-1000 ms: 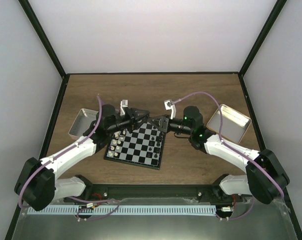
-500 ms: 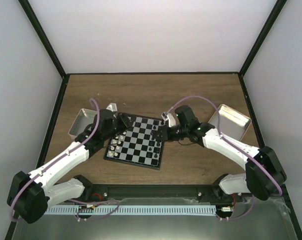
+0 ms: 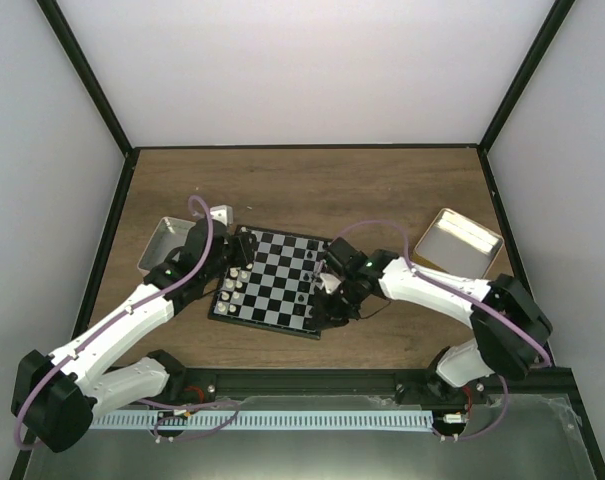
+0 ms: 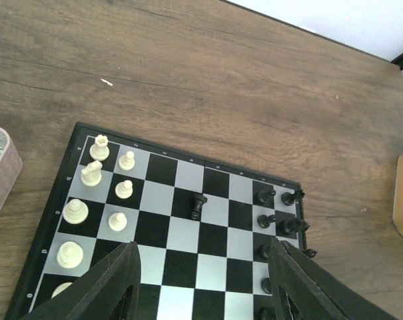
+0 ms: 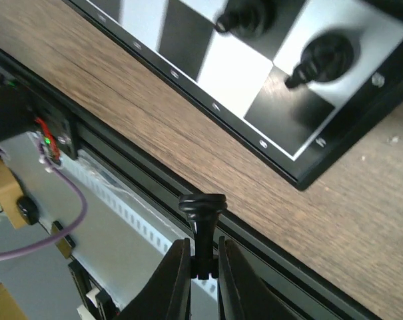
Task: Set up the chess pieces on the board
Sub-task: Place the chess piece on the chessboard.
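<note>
The board [image 3: 278, 300] lies mid-table; it also shows in the left wrist view [image 4: 188, 257] and its corner in the right wrist view [image 5: 301, 157]. White pieces [image 4: 94, 173] stand along its left side and black pieces [image 4: 281, 225] along its right. One black piece [image 4: 198, 205] stands alone near the middle. My left gripper [image 3: 244, 246] is open and empty above the board's far left part [image 4: 204, 287]. My right gripper [image 3: 334, 306] hovers over the board's near right corner, shut on a black piece [image 5: 201, 213], base outward [image 5: 202, 267].
A pinkish tin [image 3: 164, 246] sits left of the board and a yellow-tan tin [image 3: 464, 246] at the right. The table's front rail [image 5: 121, 160] runs just beyond the board's near edge. Two black pieces [image 5: 321, 60] stand near the empty corner square below my right gripper.
My right gripper swung from the board's far right corner to its near right corner, carrying the black piece. My left gripper drew back from the board's middle toward its far left side.
</note>
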Controlling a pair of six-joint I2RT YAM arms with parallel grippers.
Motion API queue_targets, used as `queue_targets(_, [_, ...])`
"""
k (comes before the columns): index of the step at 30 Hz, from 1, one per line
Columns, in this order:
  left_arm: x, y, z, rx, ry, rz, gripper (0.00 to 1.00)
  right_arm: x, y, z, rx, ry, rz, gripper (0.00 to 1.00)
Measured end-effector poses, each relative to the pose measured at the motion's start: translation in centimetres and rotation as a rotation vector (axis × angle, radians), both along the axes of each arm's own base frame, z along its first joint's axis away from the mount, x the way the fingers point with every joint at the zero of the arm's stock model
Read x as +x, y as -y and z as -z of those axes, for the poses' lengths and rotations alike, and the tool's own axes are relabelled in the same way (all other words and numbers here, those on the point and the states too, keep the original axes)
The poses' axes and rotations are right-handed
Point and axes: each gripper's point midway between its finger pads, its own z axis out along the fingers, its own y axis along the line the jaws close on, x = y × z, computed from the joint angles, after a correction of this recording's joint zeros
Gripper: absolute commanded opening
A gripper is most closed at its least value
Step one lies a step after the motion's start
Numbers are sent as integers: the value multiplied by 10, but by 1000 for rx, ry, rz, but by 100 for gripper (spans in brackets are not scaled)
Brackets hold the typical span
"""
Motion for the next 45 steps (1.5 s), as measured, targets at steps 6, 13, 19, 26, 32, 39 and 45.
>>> queue_targets(6, [-2, -2, 2, 61, 14, 37, 56, -11, 7, 22, -113, -73, 2, 1])
queue_targets(13, [-2, -5, 4, 106, 27, 52, 56, -7, 12, 39, -192, -95, 38, 2])
queue_targets(19, [-2, -7, 5, 126, 29, 53, 58, -2, 11, 46, -213, -91, 67, 7])
queue_targets(26, [-2, -7, 6, 131, 29, 55, 58, 8, 4, 45, -208, -71, 89, 9])
queue_targets(32, [-2, -7, 6, 132, 29, 55, 58, 14, -2, 43, -192, -58, 95, 12])
queue_targets(39, [-3, -7, 9, 137, 23, 58, 58, 14, -2, 44, -196, -61, 95, 17])
queue_targets(45, [-3, -7, 14, 145, 11, 59, 58, 13, -2, 44, -198, -63, 95, 21])
